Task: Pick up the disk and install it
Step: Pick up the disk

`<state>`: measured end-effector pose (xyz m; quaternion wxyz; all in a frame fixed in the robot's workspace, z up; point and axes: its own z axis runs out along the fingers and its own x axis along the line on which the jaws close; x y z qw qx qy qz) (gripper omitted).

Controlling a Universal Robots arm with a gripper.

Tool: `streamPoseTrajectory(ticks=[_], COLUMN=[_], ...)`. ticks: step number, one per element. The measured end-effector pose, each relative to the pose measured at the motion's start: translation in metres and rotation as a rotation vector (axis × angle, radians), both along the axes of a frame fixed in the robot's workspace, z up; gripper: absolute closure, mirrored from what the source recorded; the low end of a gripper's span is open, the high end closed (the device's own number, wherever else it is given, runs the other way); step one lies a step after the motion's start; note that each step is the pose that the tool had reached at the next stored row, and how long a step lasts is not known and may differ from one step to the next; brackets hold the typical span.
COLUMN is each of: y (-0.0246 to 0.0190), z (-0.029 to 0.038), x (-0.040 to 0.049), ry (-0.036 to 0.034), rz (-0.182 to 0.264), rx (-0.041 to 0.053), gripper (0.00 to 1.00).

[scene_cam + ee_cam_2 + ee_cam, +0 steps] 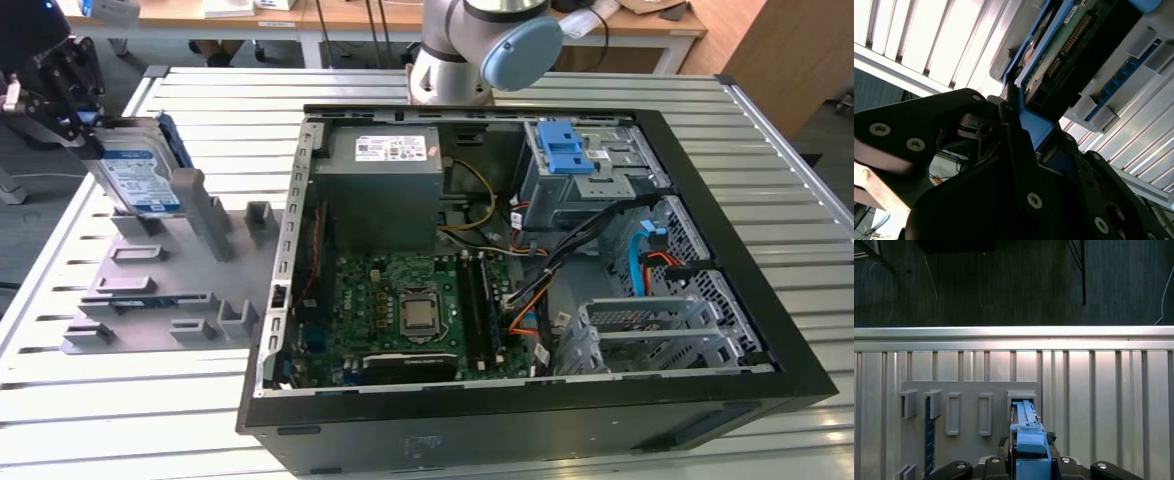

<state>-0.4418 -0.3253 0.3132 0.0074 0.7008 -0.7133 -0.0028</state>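
The slatted bench (787,150) is carrying an open computer case (534,415), lying on its side, seemingly so its inside is facing up. Beside it, toward the bench edge on the exterior view's left, a grey fixture plate (147,295) is propping the disk (134,178) on edge, leaving its upper end free for gripping. The claw (83,120) is clenching the disk there by its blue frame, one finger on each side
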Motion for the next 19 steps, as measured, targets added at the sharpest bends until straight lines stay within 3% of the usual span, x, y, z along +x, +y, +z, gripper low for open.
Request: streamPoseTrajectory(ticks=[14, 19], y=[0.0, 0.0], z=[0.0122, 0.0131], x=[0.0, 0.0], ry=[0.0, -0.0001], rz=[0.0, 0.0], rx=[0.0, 0.0], gripper=[0.64, 0.64])
